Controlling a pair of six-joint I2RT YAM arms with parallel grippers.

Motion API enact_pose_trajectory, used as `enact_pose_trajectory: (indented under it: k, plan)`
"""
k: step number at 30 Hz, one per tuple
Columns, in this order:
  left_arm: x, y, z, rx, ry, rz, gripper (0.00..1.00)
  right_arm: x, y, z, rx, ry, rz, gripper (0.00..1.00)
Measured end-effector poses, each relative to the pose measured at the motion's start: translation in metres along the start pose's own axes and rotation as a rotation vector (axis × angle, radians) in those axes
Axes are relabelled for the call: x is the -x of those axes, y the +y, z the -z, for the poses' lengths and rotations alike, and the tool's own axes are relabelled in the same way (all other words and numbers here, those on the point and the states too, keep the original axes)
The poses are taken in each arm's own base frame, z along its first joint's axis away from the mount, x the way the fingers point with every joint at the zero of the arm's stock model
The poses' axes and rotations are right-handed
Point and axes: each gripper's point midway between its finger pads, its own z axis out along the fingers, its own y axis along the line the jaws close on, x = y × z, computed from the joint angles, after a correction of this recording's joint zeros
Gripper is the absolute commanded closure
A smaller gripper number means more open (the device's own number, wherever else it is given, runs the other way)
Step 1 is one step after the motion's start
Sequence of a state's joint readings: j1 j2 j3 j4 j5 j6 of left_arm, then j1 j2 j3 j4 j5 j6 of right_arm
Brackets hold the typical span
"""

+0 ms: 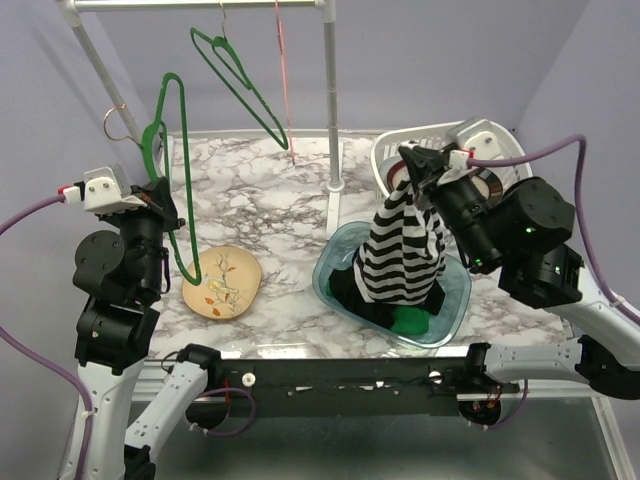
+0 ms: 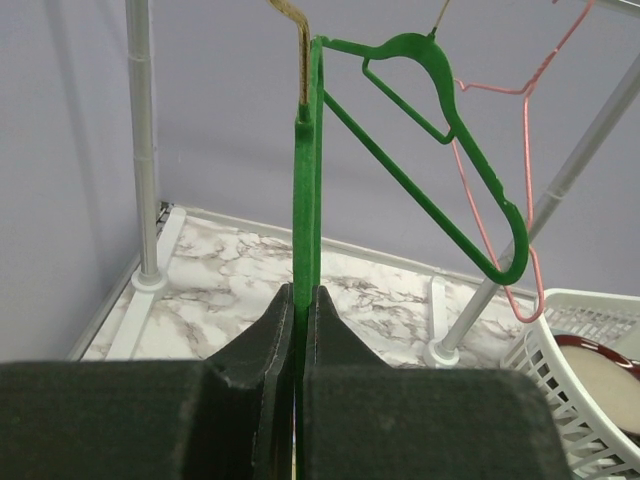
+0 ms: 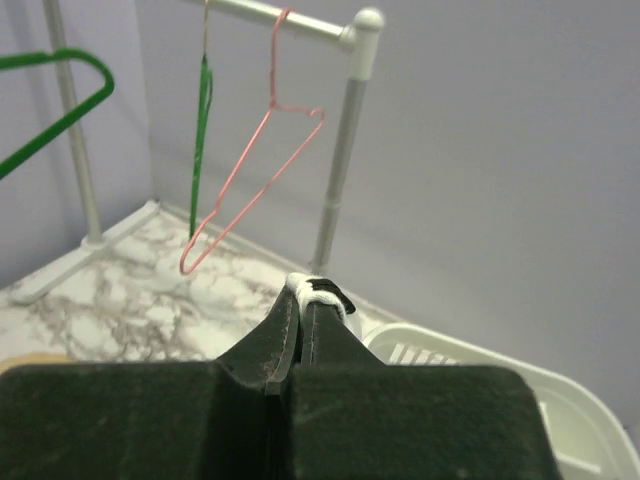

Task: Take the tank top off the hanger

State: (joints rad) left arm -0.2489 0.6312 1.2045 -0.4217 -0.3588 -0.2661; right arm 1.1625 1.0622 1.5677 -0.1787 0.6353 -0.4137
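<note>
My left gripper (image 1: 152,192) is shut on a bare green hanger (image 1: 170,160), held upright at the left of the table; its jaws clamp the hanger's bar (image 2: 305,220) in the left wrist view. My right gripper (image 1: 412,160) is shut on the top edge of a black-and-white striped tank top (image 1: 405,245), which hangs from it down into a clear teal bowl (image 1: 455,300). A pinch of the cloth (image 3: 322,291) shows between the right jaws in the right wrist view. The tank top is off the hanger.
A second green hanger (image 1: 238,80) and a thin pink hanger (image 1: 282,70) hang on the white rack (image 1: 330,100) at the back. A tan plate (image 1: 222,282) lies front left. A white basket (image 1: 500,150) stands back right. Green cloth (image 1: 410,320) lies in the bowl.
</note>
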Motion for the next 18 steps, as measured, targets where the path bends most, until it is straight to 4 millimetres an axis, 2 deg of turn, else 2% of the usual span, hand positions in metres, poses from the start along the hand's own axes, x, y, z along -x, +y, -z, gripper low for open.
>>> enact_pose_trajectory:
  k: [3,7,9,12,15,18]
  plan:
    - [0.0,-0.001,0.0,-0.003,0.001,0.0,1.0,-0.024,0.021,-0.005,0.044,0.07,-0.028,0.99]
    - [-0.001,-0.001,-0.001,-0.004,0.003,0.0,1.0,-0.042,0.047,-0.005,0.116,0.107,-0.133,0.99]
    - [-0.001,-0.001,-0.001,-0.004,0.004,0.001,1.0,-0.048,0.055,-0.003,0.135,0.12,-0.175,0.99]
    - [-0.001,-0.001,-0.001,-0.006,0.004,0.001,1.0,-0.069,0.065,-0.002,0.129,0.169,-0.237,0.99]
    - [-0.001,-0.002,-0.001,-0.008,0.006,0.0,1.0,-0.106,0.072,0.001,0.098,0.253,-0.264,0.99]
    - [-0.001,-0.003,-0.003,-0.009,0.01,-0.003,1.0,-0.162,0.079,0.01,0.063,0.381,-0.279,0.99]
